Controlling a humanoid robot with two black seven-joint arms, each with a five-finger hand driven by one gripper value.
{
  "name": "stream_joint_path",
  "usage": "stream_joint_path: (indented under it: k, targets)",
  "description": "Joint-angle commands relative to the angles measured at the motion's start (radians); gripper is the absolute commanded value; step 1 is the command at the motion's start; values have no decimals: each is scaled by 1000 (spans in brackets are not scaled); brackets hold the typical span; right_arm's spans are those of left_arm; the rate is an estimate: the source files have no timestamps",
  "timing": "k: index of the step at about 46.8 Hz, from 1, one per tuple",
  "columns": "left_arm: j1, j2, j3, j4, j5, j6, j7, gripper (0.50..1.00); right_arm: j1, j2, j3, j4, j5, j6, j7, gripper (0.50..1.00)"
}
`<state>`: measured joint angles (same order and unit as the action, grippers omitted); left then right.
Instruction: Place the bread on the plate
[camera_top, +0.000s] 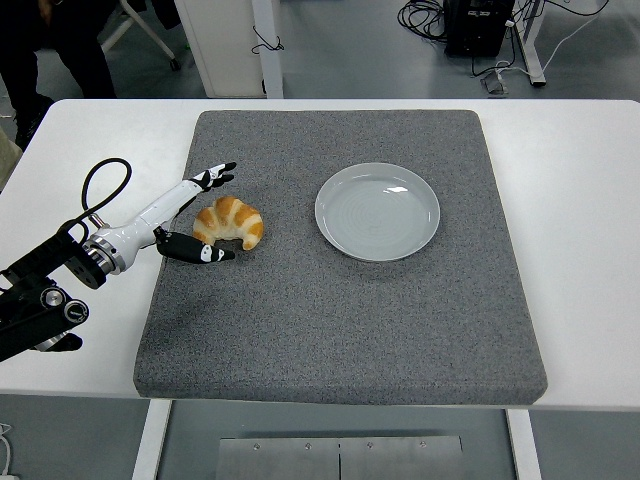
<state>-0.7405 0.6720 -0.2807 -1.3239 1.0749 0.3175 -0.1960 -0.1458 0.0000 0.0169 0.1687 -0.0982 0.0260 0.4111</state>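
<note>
Golden, flaky bread (230, 221) looks light and crushable; the left hand (185, 215) brackets it, fingers spread, not gripping; pinch its thick middle gently.

Between the bread (230, 221) and the plate (377, 211) the grey mat (340, 320) lies bare, so a straight path across that gap has nothing in it. The left hand (190, 215) brackets the bread from its left side, fingers (218, 174) spread behind it and thumb in front, leaving its right side free. The whole near half of the mat and the white surface (590, 230) to the right of it carry nothing. The plate holds nothing.
</note>
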Motion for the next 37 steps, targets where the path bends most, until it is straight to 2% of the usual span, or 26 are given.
stream_joint_path:
  k: [1,19,37]
  targets:
    - [0,6,0,0,10,9,9,974,0,0,0,0,-1,0,0,1000]
    - [-7,3,3,77,128,32,24,974,0,0,0,0,0,0,0,1000]
    - [-36,-43,6,101,115,31,24,975,0,0,0,0,-1,0,0,1000]
